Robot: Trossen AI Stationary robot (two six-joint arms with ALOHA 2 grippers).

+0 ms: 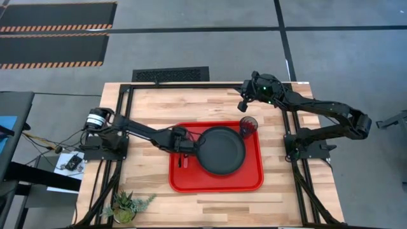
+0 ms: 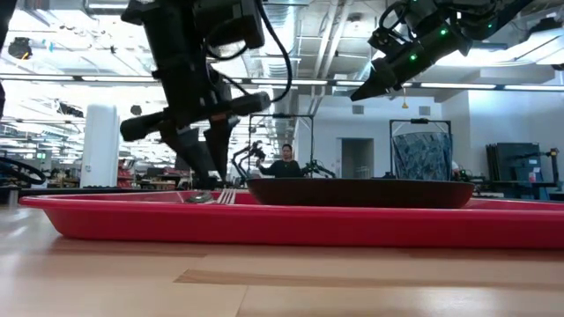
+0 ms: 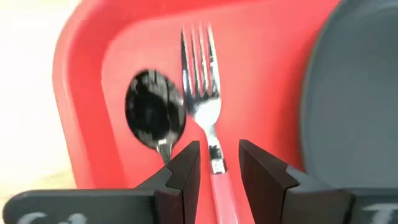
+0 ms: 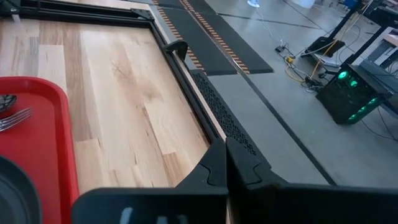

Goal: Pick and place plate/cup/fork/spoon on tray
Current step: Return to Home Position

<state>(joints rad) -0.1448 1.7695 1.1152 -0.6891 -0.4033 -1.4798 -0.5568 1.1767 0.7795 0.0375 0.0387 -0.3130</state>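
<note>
1. My left gripper (image 3: 216, 163) hangs low over the tray's (image 1: 216, 183) 9 o'clock end, fingers parted a little, straddling the fork's (image 3: 205, 109) red handle without gripping it.
2. The spoon (image 3: 154, 114) lies just beside the fork.
3. The plate (image 1: 221, 150) sits mid-tray; the cup (image 1: 248, 124) stands at its 2 o'clock.
4. My right gripper (image 4: 226, 163) is raised beyond the tray's far corner, fingers pressed together, empty.

Red tray (image 1: 254, 181), matte-black plate (image 1: 221, 151), red-handled silver fork (image 3: 205, 118).
</note>
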